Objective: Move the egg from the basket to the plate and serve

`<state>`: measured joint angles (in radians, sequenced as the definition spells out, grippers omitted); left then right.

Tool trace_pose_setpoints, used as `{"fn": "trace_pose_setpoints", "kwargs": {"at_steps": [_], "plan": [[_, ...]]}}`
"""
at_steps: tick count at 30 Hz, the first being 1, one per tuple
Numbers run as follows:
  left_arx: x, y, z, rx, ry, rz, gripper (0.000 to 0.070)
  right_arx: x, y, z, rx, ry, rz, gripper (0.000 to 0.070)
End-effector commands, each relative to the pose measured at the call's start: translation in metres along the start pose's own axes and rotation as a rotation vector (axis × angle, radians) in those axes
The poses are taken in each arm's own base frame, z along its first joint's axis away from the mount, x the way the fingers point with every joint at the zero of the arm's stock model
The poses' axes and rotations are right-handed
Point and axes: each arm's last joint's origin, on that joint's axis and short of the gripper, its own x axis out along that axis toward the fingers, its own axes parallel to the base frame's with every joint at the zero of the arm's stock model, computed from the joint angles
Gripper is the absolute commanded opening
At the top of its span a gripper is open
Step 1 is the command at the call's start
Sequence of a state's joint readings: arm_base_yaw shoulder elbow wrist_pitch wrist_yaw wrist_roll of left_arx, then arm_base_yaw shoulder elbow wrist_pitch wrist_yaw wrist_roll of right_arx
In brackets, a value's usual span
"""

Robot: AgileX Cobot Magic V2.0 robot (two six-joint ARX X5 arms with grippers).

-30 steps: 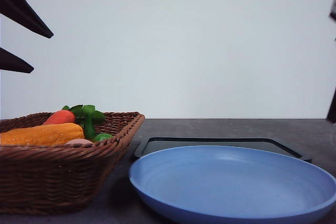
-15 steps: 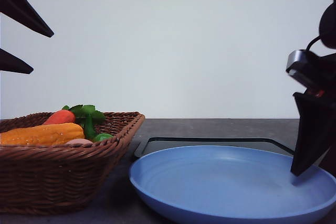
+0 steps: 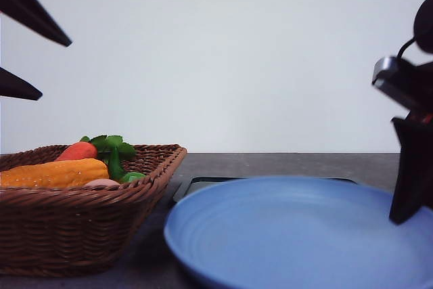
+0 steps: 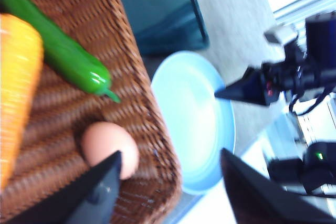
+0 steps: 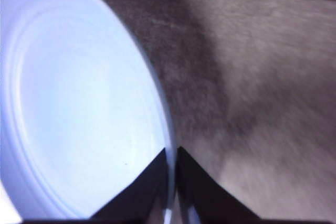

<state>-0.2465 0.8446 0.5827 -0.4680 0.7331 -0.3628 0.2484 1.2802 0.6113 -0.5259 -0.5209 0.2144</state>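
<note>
The egg (image 4: 107,148) lies in the brown wicker basket (image 4: 134,85) close to its rim, and its pink top just shows over the rim (image 3: 101,183) in the front view. My left gripper (image 4: 173,192) hangs open above the basket (image 3: 74,228), its fingers (image 3: 37,21) dark at the upper left. The light blue plate (image 3: 291,235) sits right of the basket, with its right side raised. My right gripper (image 5: 171,179) is shut on the plate's rim (image 5: 167,129), and stands at the far right (image 3: 400,216) in the front view.
An orange corn cob (image 3: 54,172), a carrot (image 3: 76,151) and a green pepper (image 4: 68,59) share the basket. A black tray (image 3: 203,182) lies behind the plate, mostly hidden. Grey tabletop (image 5: 252,77) stretches beyond the plate.
My right gripper came in from the right and closed on the plate's rim. The plate's right side has since risen, hiding most of the tray. The left gripper barely moved.
</note>
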Motion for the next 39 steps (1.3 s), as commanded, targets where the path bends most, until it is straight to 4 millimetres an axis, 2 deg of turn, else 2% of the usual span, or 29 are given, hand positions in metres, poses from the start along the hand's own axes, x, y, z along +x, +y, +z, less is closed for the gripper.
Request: {"fn": "trace_pose_setpoints", "kwargs": {"at_steps": [1, 7, 12, 17, 24, 31, 39], "plan": [[0.003, -0.004, 0.003, 0.007, -0.005, 0.022, 0.0451, -0.006, 0.002, 0.002, 0.002, -0.027, 0.005, 0.0], [0.027, -0.011, -0.004, 0.064, 0.042, 0.172, 0.0451, -0.031, 0.004, -0.004, 0.013, -0.108, 0.0, 0.0], [0.055, -0.016, -0.011, 0.098, 0.107, 0.264, 0.0451, -0.043, 0.005, -0.008, 0.012, -0.152, -0.001, 0.0], [0.077, -0.018, -0.011, 0.139, 0.145, 0.38, 0.0451, -0.048, 0.007, -0.01, 0.006, -0.17, -0.001, 0.0], [0.101, -0.016, -0.004, 0.14, 0.19, 0.395, 0.0448, -0.048, 0.007, -0.011, 0.01, -0.162, -0.004, 0.0], [0.111, -0.007, -0.008, 0.117, 0.257, 0.435, 0.0443, -0.048, 0.007, -0.011, 0.008, -0.162, -0.005, 0.0], [0.109, -0.002, -0.01, 0.159, 0.27, 0.543, 0.0437, -0.048, 0.007, -0.011, 0.006, -0.163, -0.005, 0.0]]}}
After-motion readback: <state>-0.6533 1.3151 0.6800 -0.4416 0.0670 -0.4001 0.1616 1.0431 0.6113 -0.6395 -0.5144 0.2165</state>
